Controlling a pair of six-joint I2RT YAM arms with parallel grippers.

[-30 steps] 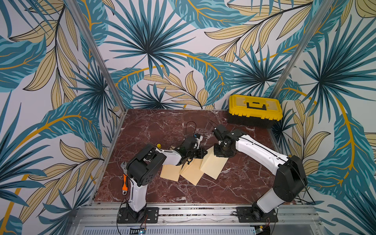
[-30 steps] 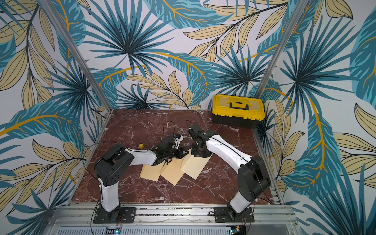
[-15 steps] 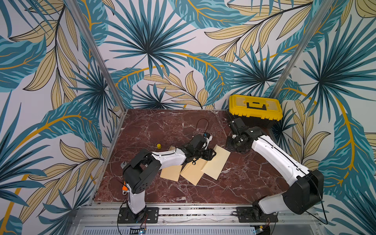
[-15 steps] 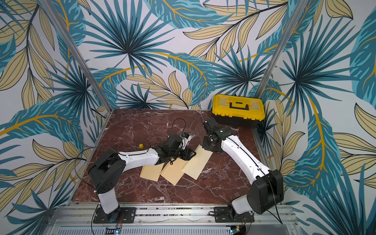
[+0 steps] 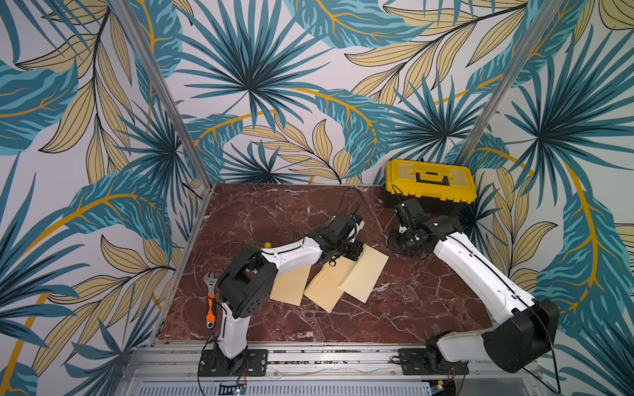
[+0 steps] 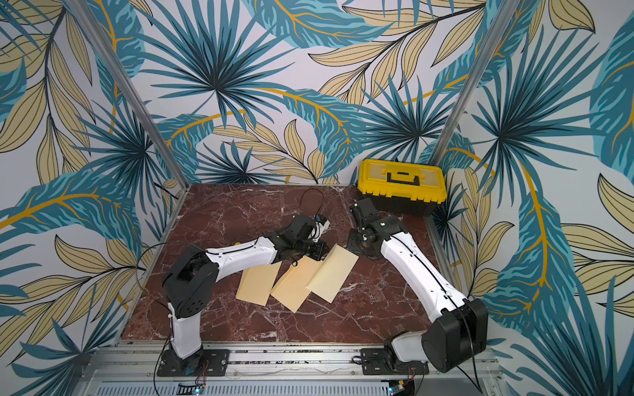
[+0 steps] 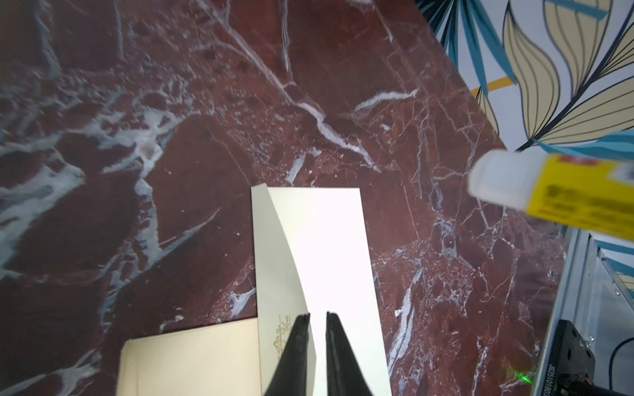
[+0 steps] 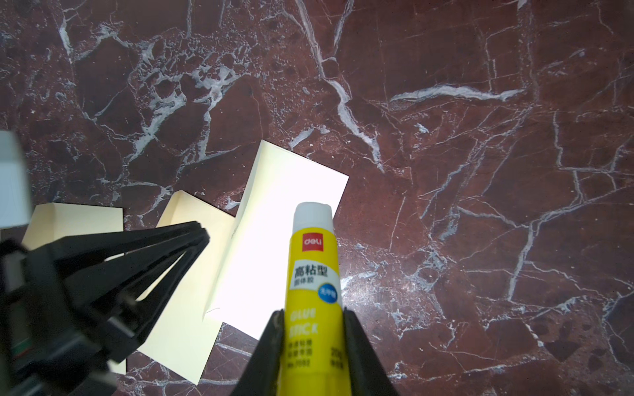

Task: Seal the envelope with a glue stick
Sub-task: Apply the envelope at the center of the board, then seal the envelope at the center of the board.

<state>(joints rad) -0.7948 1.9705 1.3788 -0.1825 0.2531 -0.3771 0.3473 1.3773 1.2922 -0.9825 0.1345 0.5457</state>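
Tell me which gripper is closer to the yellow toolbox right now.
Right. The right gripper, clamping the glue stick, sits just in front of the yellow toolbox. The left gripper is farther away, over the envelopes near the table's middle.

1. Three cream envelopes (image 6: 295,284) lie fanned and overlapping mid-way across the marble table (image 6: 240,205).
2. The left gripper (image 6: 317,252) sits at their 12 o'clock ends.
3. The right gripper (image 6: 353,245) hangs near, at its 3 o'clock.
4. A yellow toolbox (image 6: 401,183) fills the table's 1 o'clock corner.
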